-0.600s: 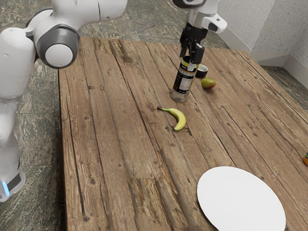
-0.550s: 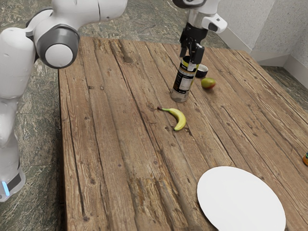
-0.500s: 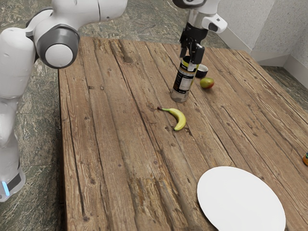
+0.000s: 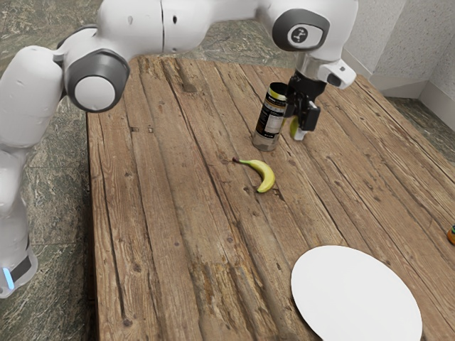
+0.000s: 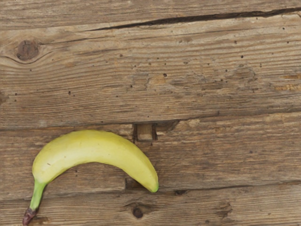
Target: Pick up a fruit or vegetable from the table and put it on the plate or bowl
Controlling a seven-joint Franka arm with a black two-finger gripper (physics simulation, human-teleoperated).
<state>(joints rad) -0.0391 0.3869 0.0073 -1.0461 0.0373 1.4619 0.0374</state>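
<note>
A yellow banana [image 4: 264, 174] lies near the middle of the wooden table [image 4: 178, 234]; in the wrist view the banana [image 5: 94, 153] rests on the planks with its green stem end pointing away from its tip. A small yellow-green fruit [image 4: 293, 127] sits just right of a dark bottle with a white label [image 4: 271, 117]. My gripper [image 4: 303, 128] is down at that fruit, covering most of it, so only a sliver shows beside the hand. A white plate [image 4: 355, 295] lies at the table's near right corner, well apart from the gripper.
The bottle stands upright close against the gripper's left side in the exterior view. A small orange thing [image 4: 451, 233] peeks in at the exterior view's right edge. Bare planks stretch between the banana and the plate.
My arm has swung down and to the exterior view's right, from above the bottle's top to table height beside it. The small fruit is now mostly hidden, and the dark cup behind it is covered.
</note>
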